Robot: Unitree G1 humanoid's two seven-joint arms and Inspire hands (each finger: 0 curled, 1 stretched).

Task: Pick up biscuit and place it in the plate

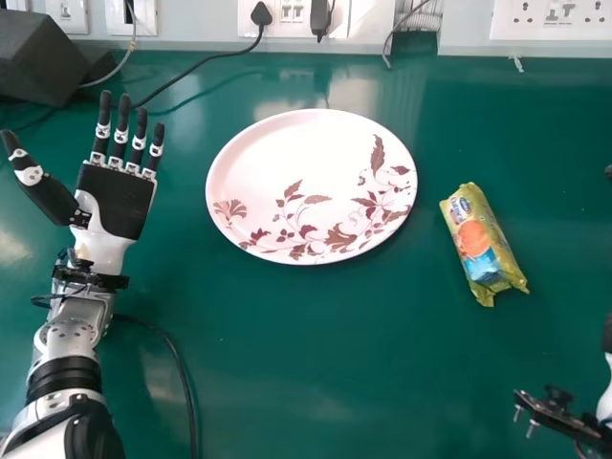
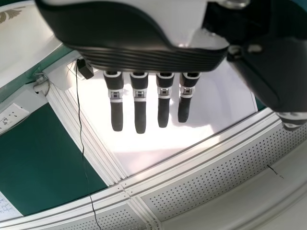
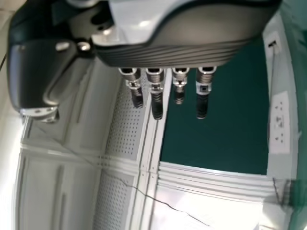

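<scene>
In the head view, a yellow biscuit packet [image 1: 483, 244] lies on the green table, to the right of a round white plate [image 1: 296, 163] with a brown flower pattern. The plate holds nothing. My left hand [image 1: 117, 199] is at the left of the plate, palm up with fingers straight; the left wrist view shows the hand [image 2: 148, 52] with extended fingers. My right hand [image 1: 608, 335] shows in part at the head view's right edge, to the right of and nearer than the packet. In the right wrist view the right hand [image 3: 177, 50] has its fingers extended, holding nothing.
A dark box [image 1: 43, 57] stands at the back left of the table [image 1: 316, 354]. Black cables [image 1: 206, 65] run from sockets on the back wall, and another cable [image 1: 177, 359] lies beside my left forearm. A small dark thing [image 1: 608, 172] shows at the right edge.
</scene>
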